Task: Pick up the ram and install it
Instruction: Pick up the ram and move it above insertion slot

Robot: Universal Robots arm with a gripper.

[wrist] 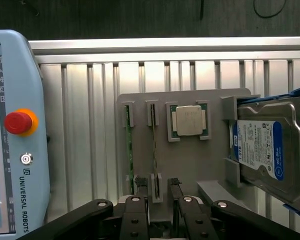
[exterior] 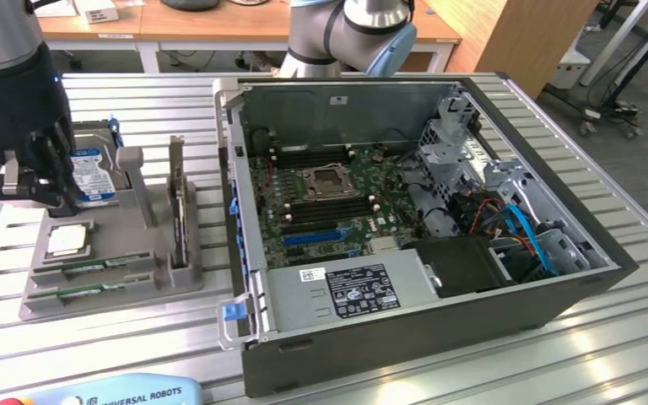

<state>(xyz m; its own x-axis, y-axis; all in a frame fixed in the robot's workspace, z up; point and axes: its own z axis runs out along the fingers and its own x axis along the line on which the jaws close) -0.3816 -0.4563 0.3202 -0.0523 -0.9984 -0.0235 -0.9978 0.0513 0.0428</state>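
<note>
Green ram [wrist: 153, 145] in grey tray, wrist view; exterior view: computer case [exterior: 526, 316].

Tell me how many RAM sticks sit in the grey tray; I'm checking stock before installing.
2. One ram stick lies in the tray slot nearest the processor chip; the second ram stick lies in the outer slot beside it. Nothing there looks hidden.

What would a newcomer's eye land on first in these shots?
The open computer case with its green motherboard dominates the middle of the exterior view. On the exterior view's left, the gripper hangs open over a grey fixture tray holding a blue-labelled hard drive, a processor and two ram sticks. A red button stands out on the pendant beside the tray.
</note>
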